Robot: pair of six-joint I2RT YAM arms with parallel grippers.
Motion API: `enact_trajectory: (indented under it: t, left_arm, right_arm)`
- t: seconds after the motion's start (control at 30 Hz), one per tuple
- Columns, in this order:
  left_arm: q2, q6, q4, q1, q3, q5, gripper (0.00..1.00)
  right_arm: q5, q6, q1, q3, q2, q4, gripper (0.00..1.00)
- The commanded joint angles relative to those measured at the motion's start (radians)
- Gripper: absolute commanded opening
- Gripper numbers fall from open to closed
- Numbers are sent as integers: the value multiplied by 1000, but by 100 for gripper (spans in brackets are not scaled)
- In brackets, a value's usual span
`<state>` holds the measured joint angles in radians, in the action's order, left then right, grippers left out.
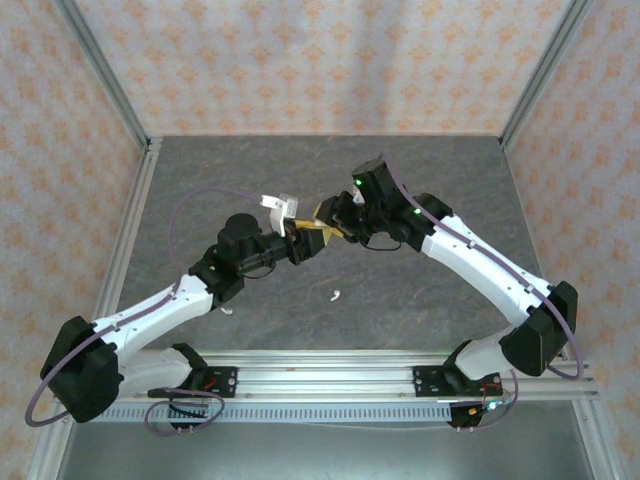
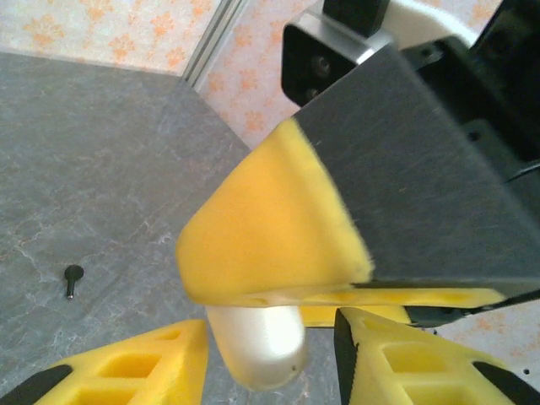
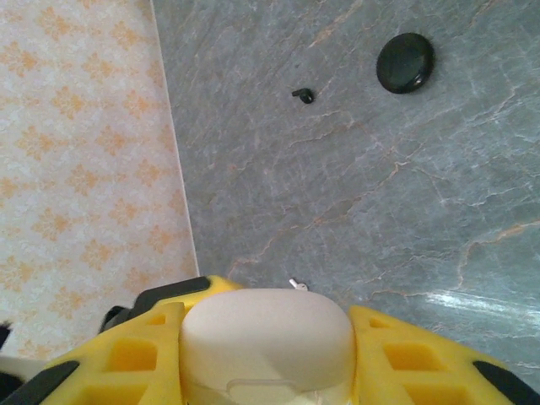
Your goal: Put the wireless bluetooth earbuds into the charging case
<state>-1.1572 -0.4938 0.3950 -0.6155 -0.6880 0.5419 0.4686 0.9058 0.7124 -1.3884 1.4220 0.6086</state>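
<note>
The two arms meet above the middle of the counter (image 1: 420, 170), wrists tip to tip and well clear of every edge. The right fingers (image 3: 126, 363) are clamped on the white case (image 3: 266, 337), which fills the space between both yellow pads. In the left wrist view the rounded end of that case hangs below one right pad. The left fingers (image 2: 143, 371) stand apart on either side of it, one close against it and the other with a gap showing, so they have no grip on it.

One white earbud (image 1: 337, 295) lies alone on the counter just in front of the arms, between them and the near rail (image 1: 320, 365), with bare surface all around it. From the right wrist, a black earbud (image 3: 304, 95) lies near the round black case (image 3: 406, 62) but apart from it. Both sit out on open counter, well off the straight edge where the counter meets the patterned wall (image 3: 84, 169).

The far half of the counter, up to the back wall, is bare, as are the strips along the metal side posts (image 1: 130, 230). A small white piece just beside the left wrist in the top view is too small to identify.
</note>
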Motion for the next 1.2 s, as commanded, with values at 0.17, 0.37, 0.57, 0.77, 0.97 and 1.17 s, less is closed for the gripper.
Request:
enact_trajectory:
  t: [0.17,0.37,0.57,0.77,0.97,1.17]
  left_arm:
    - [-33,-26,44,-9,-50,-29,23]
    - [-35,-34,-16,-10,-84,-37,5]
    - [-12,-83,5,-6,-45,-73,1]
    - [5,-137,2,35,-41,-16,0]
    - [29,-228,53,108,-37,78,0]
    - [71,-275,50,134,-56,164,0]
  right_arm:
    - [31,7,-1,2,-28,-28,38]
    - [23,-10,-2,36,-43,-64,46]
    - [33,-31,-2,40,-53,-125,63]
    - [19,-75,-4,61,-109,-191,71]
    - [24,-88,-29,98,-187,-273,73]
    - [100,-95,-58,150,-233,-410,69]
